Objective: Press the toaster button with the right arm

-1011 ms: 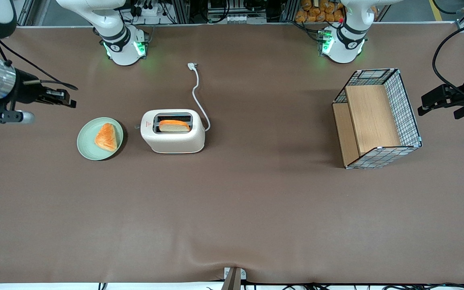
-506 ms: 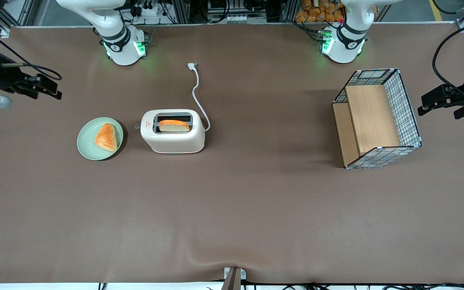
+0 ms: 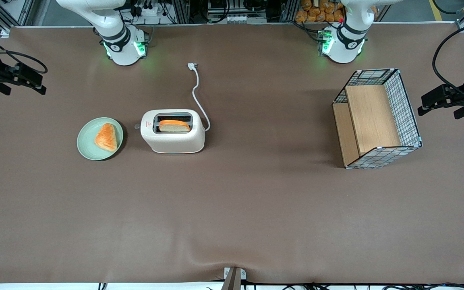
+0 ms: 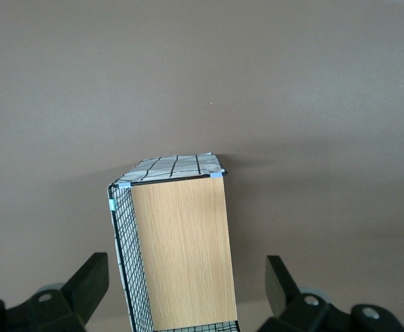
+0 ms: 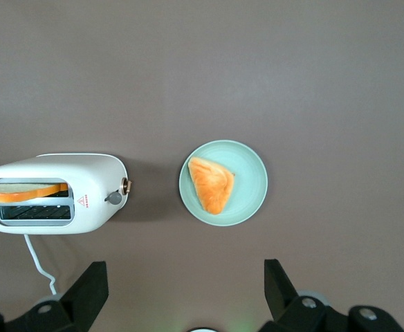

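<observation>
The right arm's hand (image 3: 22,78) hangs high over the working arm's end of the desk (image 3: 232,209), well apart from the toaster (image 3: 172,131), and its two fingers (image 5: 84,294) stand wide apart with nothing between them. The toaster sits upright on the desk with a slice of bread (image 3: 174,125) standing up out of one slot, its white cord (image 3: 196,94) trailing away toward the arm bases. Just beside its narrow end lies a green plate (image 3: 88,151) carrying a triangular pastry (image 3: 106,137). From the wrist camera the toaster button (image 5: 113,198) shows as a small grey tab jutting from that same narrow end, near the red mark, facing the plate. By my reading this is the end of the withdrawal: the reach is over, the arm drawing back to rest. The next move calls for backing the hand away to rest and keeping it clear without nudging the plate.
</observation>
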### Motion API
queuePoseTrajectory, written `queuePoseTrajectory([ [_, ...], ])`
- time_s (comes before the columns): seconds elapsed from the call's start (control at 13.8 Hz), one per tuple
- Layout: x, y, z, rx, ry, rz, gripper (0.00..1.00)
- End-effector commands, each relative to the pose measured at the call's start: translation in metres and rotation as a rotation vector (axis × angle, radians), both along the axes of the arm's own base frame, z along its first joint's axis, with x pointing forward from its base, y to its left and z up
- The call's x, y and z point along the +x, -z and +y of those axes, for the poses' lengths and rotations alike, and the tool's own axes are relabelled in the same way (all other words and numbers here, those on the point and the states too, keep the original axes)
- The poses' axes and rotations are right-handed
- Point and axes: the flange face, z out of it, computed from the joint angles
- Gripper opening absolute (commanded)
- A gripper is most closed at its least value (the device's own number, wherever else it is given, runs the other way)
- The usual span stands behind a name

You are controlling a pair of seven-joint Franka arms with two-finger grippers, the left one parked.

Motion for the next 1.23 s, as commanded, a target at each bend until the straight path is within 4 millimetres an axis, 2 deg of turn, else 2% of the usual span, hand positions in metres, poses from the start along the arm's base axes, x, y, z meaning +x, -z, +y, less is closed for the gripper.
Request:
queuePoseTrajectory([
  [0.0,0.003,-0.011,-0.005,-0.026,-0.029,-0.01,1.0],
  [0.29,0.003,-0.01,-0.006,-0.02,-0.025,-0.007,1.0],
  [0.58,0.004,0.003,-0.006,-0.009,-0.024,0.008,1.0],
  [1.16,0.004,0.001,-0.007,-0.009,-0.022,0.005,1.0],
])
